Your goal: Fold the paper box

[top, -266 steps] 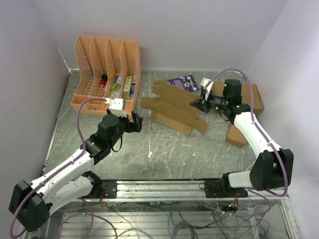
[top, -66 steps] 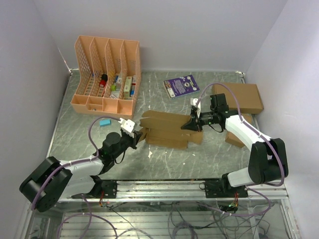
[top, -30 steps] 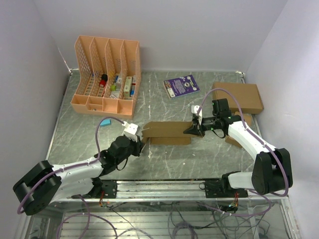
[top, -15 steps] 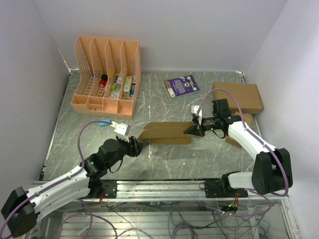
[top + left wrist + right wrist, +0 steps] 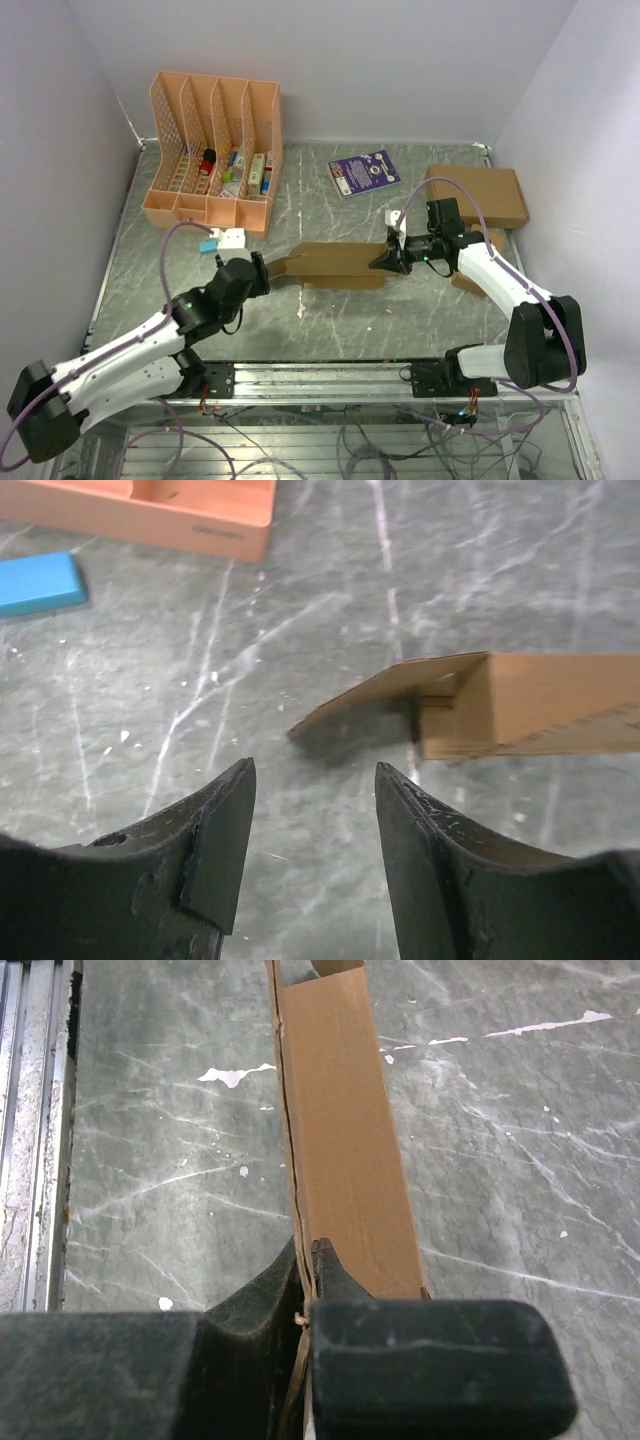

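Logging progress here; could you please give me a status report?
Left gripper open, short of the paper box, end flap loose. Right gripper shut on its other end. Nothing in between.

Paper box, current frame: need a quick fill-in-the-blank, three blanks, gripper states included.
1. The right gripper is ____ on one end of the paper box.
2. The left gripper is ____, holding nothing, and faces the box's other end.
3. A small ____ block lies near the organizer.
Missing words: shut; open; blue.
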### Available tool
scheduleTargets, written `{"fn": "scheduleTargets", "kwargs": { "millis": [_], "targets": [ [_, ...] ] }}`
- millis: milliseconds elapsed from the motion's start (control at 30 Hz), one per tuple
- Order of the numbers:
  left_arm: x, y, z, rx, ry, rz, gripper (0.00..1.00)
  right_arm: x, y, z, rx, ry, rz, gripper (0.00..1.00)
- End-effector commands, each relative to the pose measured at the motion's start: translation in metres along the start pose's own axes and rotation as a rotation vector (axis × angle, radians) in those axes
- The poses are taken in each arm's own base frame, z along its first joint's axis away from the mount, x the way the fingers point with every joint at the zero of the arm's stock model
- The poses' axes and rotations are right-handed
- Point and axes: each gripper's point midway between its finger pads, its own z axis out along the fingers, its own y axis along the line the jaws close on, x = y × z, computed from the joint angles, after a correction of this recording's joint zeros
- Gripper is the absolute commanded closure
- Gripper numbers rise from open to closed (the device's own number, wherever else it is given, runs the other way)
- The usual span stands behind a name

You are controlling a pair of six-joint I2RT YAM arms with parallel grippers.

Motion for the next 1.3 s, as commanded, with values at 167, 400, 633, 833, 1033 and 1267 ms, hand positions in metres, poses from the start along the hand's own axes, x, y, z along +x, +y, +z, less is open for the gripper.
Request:
{"fn": "scheduleTargets", "kwargs": {
  "millis": [167, 400, 633, 833, 1033, 1267],
  "targets": [
    [-0.032, 0.031, 0.067, -0.098, -0.011, 0.065, 0.42, 0.003, -0.012, -0.005, 0.042, 0.024, 0.021, 1.00],
    [-0.027, -0.004, 0.095, 0.181, -0.005, 0.166, 0.46, -0.002, -0.017, -0.007, 0.044, 0.006, 0.025, 1.00],
    [-0.017, -0.024, 0.102, 0.324, -0.034, 0.201, 0.55, -0.011, -0.020, -0.009, 0.043, -0.017, 0.035, 1.00],
    [0.002, -0.027, 0.088, 0.392, -0.006, 0.194, 0.64, -0.015, -0.026, -0.012, 0.058, -0.035, 0.062, 1.00],
    [0.016, -0.020, 0.076, 0.388, 0.022, 0.167, 0.63, -0.004, -0.022, -0.010, 0.044, -0.005, 0.065, 1.00],
    [0.023, -0.025, 0.081, 0.415, 0.037, 0.161, 0.61, 0.000, -0.009, -0.009, -0.016, -0.009, 0.057, 1.00]
  ]
}}
